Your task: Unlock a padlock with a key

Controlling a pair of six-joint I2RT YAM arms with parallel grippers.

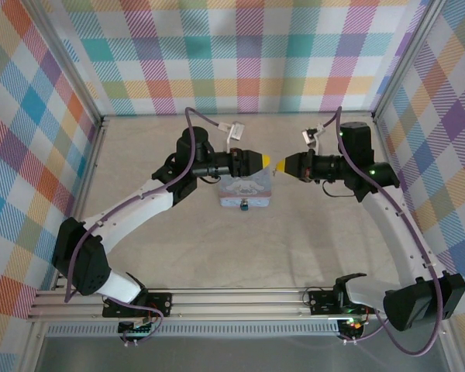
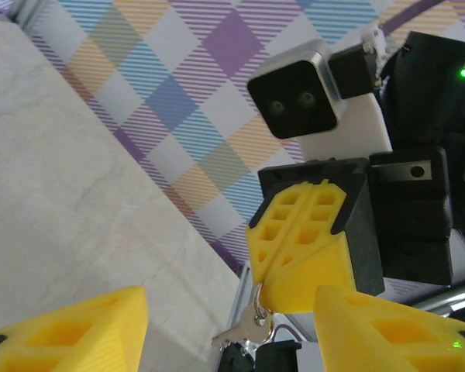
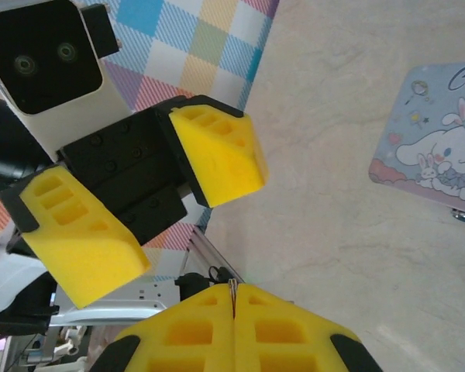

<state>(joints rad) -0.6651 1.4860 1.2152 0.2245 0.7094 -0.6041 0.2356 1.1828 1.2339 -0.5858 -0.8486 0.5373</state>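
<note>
Right hand (image 2: 267, 288) closed on key (image 2: 244, 332)

A pale, faintly marbled table top (image 1: 240, 256) lay inside an enclosure of pastel plaid panels: a back wall (image 1: 240, 54), a left wall (image 1: 23, 155) and a right wall (image 1: 442, 139), all checked in pink, blue, yellow, green and purple. Slim metal posts (image 1: 70, 68) stood where the panels met, and a grooved metal rail (image 1: 240, 298) ran along the near edge. Near the middle of the table a pale blue rectangular tin (image 1: 246, 190) lay flat, its lid printed with a white long-eared cartoon figure and cursive lettering.
</note>
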